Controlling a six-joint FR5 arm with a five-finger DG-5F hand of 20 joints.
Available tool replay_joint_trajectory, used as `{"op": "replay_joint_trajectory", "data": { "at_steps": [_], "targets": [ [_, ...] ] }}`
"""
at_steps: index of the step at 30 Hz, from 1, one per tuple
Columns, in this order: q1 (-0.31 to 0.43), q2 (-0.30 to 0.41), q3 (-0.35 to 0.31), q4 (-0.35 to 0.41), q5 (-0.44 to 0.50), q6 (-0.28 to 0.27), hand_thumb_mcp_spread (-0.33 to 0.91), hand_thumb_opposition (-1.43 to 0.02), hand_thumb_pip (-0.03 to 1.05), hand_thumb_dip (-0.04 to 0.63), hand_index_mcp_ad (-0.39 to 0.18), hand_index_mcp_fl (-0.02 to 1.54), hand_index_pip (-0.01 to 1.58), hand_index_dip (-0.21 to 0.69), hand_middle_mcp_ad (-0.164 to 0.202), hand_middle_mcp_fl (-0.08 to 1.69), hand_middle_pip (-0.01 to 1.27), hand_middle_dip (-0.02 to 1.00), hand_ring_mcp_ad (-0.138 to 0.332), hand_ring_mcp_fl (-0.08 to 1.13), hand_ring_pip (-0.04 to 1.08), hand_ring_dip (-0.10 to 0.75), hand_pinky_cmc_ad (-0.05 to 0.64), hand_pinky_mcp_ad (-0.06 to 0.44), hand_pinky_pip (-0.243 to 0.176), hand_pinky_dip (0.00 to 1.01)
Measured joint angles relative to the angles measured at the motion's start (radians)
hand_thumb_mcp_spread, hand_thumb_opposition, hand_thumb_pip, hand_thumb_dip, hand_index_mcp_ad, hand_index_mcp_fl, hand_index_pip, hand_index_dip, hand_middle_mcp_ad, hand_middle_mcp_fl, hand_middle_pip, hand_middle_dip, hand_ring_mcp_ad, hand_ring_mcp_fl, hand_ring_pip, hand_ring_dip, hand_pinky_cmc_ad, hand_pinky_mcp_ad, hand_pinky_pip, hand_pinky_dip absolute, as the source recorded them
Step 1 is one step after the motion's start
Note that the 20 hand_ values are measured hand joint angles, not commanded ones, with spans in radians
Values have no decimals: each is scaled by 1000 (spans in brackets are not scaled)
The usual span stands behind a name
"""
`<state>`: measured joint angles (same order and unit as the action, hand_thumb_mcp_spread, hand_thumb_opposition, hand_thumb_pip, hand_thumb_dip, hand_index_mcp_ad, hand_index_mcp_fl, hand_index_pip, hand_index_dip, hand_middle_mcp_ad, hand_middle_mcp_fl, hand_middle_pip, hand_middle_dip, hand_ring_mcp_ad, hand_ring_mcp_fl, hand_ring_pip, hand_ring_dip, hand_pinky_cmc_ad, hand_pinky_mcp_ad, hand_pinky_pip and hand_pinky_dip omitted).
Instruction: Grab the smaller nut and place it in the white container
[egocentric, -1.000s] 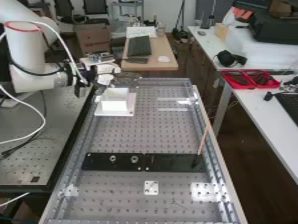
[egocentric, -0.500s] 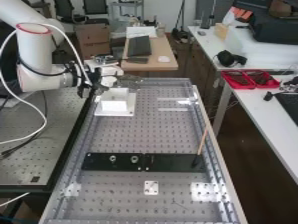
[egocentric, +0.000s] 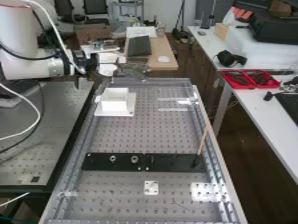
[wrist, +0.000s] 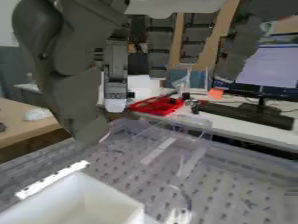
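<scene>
The hand is beyond and above the white container, apart from it, near the bench's far end. In the wrist view the hand has its fingers extended, with the large thumb beside them and nothing seen held. The white container stands open-topped below the hand there; its full floor is not in sight. On the flat black bar in the high view stand the larger nut and the bearing.
Metal rails border the perforated bench. A thin wooden stick rises from the bar's right end. A small white plate lies nearer than the bar. Red trays sit on the side table.
From beside the white container, the hand has moved up and away toward the far end in the high view. The container, the larger nut and the bearing have kept their places.
</scene>
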<state>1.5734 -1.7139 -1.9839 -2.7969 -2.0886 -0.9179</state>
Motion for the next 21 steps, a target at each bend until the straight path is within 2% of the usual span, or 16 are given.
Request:
{"op": "replay_joint_trajectory", "data": {
  "at_steps": [1, 2, 4, 9, 10, 16, 18, 21],
  "targets": [
    [-22, 15, 23, -26, 6, 1, 443, -840, 623, 253, -194, 24, 1271, 124, 56, 148, 133, 206, 103, 7, 101, 87, 332, 272, 21, 265],
    [-41, 26, 43, -45, 13, 1, 436, -836, 623, 253, -185, 21, 1276, 126, 65, 148, 129, 202, 106, 3, 98, 87, 328, 278, 12, 278],
    [-77, 45, 80, -77, 26, 1, 422, -838, 623, 253, -192, 17, 1243, 110, 58, 145, 129, 206, 103, 3, 98, 87, 328, 278, 2, 291],
    [-138, 89, 139, -112, 85, 23, 412, -820, 623, 253, -187, 21, 1208, 108, 65, 145, 129, 206, 108, 3, 98, 87, 332, 278, 0, 339],
    [-147, 98, 148, -118, 108, 31, 408, -820, 623, 253, -187, 24, 1215, 108, 65, 145, 129, 206, 112, 3, 98, 87, 332, 278, -12, 342],
    [-150, 133, 177, -156, 244, 47, 394, -819, 623, 253, -188, 19, 1162, 101, 58, 145, 129, 206, 103, 3, 98, 87, 333, 278, -10, 377],
    [-146, 140, 184, -169, 294, 52, 393, -820, 623, 251, -192, 19, 1162, 101, 59, 145, 129, 206, 106, 3, 98, 87, 330, 278, -28, 379],
    [-137, 147, 192, -184, 381, 62, 377, -803, 623, 251, -194, 24, 1161, 94, 56, 148, 129, 206, 106, 3, 98, 87, 333, 278, -28, 407]
  ]
}}
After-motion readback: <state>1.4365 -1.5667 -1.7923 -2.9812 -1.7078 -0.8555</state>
